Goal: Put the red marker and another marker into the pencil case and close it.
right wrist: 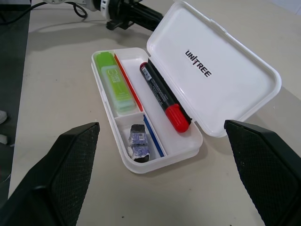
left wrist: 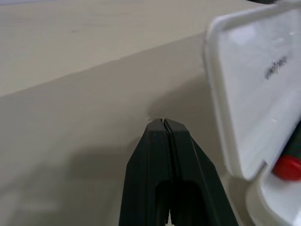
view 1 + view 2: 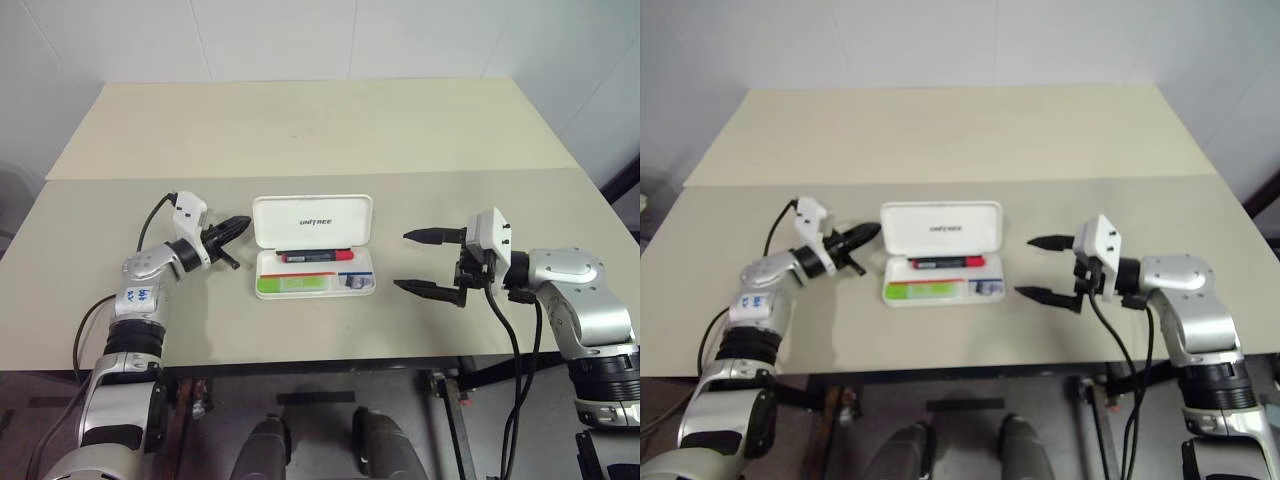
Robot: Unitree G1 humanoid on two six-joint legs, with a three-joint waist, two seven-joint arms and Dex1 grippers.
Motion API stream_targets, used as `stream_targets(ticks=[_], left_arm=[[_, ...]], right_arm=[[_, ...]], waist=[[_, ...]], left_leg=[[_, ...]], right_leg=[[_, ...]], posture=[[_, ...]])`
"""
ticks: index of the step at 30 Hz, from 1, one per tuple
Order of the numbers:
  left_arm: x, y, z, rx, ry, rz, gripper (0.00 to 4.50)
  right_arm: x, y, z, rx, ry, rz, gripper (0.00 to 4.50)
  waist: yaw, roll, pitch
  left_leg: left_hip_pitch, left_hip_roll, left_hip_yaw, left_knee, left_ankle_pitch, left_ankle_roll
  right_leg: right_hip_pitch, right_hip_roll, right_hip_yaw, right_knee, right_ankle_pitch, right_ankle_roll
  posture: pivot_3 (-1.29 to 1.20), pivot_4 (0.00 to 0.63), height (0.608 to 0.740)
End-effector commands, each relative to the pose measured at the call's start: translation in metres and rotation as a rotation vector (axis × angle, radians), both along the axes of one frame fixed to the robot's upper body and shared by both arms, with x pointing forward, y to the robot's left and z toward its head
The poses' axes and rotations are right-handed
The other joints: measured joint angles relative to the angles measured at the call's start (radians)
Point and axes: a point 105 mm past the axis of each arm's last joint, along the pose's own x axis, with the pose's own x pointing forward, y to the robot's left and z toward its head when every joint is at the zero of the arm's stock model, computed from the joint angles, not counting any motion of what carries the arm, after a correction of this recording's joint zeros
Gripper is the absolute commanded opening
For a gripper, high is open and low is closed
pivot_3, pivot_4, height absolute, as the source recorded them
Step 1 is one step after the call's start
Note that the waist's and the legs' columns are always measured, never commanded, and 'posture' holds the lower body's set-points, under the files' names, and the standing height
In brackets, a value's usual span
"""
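The left end effector (image 3: 236, 227), fingers pressed together, is held at the raised lid's left edge; the right end effector (image 3: 432, 262) is spread wide, empty. The red marker (image 1: 164, 97) and green marker (image 1: 115, 82) lie inside the pencil case (image 3: 312, 219) on the bench (image 3: 300, 130). The lid should be nudged from behind, pushed down evenly until latched.

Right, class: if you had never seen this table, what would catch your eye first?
The white pencil case lies open mid-table with its lid up. The red marker lies by the hinge and the green highlighter in the front compartment. The shut left pincer points at the lid's edge; the open right pincer waits opposite.
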Motion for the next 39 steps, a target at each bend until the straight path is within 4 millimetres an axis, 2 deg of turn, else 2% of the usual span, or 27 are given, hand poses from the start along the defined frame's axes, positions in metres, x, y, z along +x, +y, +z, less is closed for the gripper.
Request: stream_targets(ticks=[1,12,16,20,21,24,27,31,35,39], left_arm=[[-0.003,-0.002,0.020,0.007,-0.092,-0.071,0.01],[-0.013,-0.023,0.024,0.028,-0.160,-0.239,0.01],[-0.023,-0.033,0.027,0.097,-0.222,-0.350,0.01],[-0.027,-0.034,0.025,0.154,-0.237,-0.395,0.01],[-0.028,-0.035,0.025,0.170,-0.239,-0.407,0.01],[-0.039,-0.034,0.012,0.385,-0.232,-0.537,0.01],[-0.043,-0.036,0.012,0.429,-0.235,-0.593,0.01],[-0.051,-0.053,0.016,0.438,-0.241,-0.704,0.01],[-0.059,-0.076,0.011,0.461,-0.217,-0.796,0.01],[-0.058,-0.087,0.005,0.496,-0.176,-0.813,0.01]], right_arm=[[-0.004,0.004,0.010,0.029,-0.038,0.009,4.50],[-0.004,0.004,0.010,0.045,-0.042,-0.012,4.50],[-0.004,0.004,0.009,0.048,-0.044,-0.019,4.50],[-0.004,0.004,0.009,0.052,-0.044,-0.021,4.50],[-0.004,0.004,0.009,0.052,-0.043,-0.022,4.50],[-0.005,0.006,0.009,0.058,-0.043,-0.020,4.50],[-0.006,0.007,0.009,0.061,-0.042,-0.021,4.50],[-0.007,0.009,0.010,0.065,-0.042,-0.025,4.50],[-0.007,0.010,0.009,0.078,-0.047,-0.038,4.50],[-0.008,0.011,0.008,0.090,-0.049,-0.056,4.50]], waist=[[0.001,0.000,0.000],[0.002,0.000,0.000],[0.002,0.000,0.000],[0.002,0.000,0.000],[0.002,0.000,0.000],[0.001,0.000,0.000],[0.002,0.000,0.000],[0.001,0.000,0.000],[0.003,0.000,0.000],[0.001,0.000,0.000]], left_leg=[[0.000,0.000,0.000,0.000,0.000,0.000],[0.000,0.000,0.000,0.000,0.000,0.000],[0.000,0.000,0.000,0.000,0.000,0.000],[0.000,0.000,0.000,0.000,0.000,0.000],[0.000,0.000,0.000,0.000,0.000,0.000],[-0.001,0.000,0.000,0.000,0.000,0.000],[0.000,0.000,0.000,0.000,0.000,0.000],[0.000,0.000,0.000,0.000,0.000,0.001],[-0.001,0.000,0.000,0.000,0.000,0.001],[-0.001,0.000,0.000,0.001,0.000,0.001]], right_leg=[[0.000,0.000,0.000,0.000,0.000,0.000],[0.000,0.000,0.000,0.000,0.000,0.000],[0.000,0.000,0.000,0.000,0.000,0.000],[0.000,0.000,0.000,0.000,0.000,0.000],[0.000,0.000,0.000,0.000,0.000,0.000],[0.000,0.000,0.000,0.000,0.000,0.000],[0.000,0.000,0.000,0.000,0.000,0.000],[0.000,0.000,0.000,0.000,0.000,0.000],[0.000,0.000,0.000,0.000,0.000,0.000],[0.000,0.000,0.000,0.000,0.000,0.000]], posture=[[0.00,0.150,0.740],[0.00,0.150,0.740],[0.00,0.150,0.740],[0.00,0.150,0.740],[0.00,0.150,0.740],[0.00,0.150,0.740],[0.00,0.150,0.740],[0.00,0.150,0.740],[0.00,0.150,0.740],[0.00,0.150,0.740]])
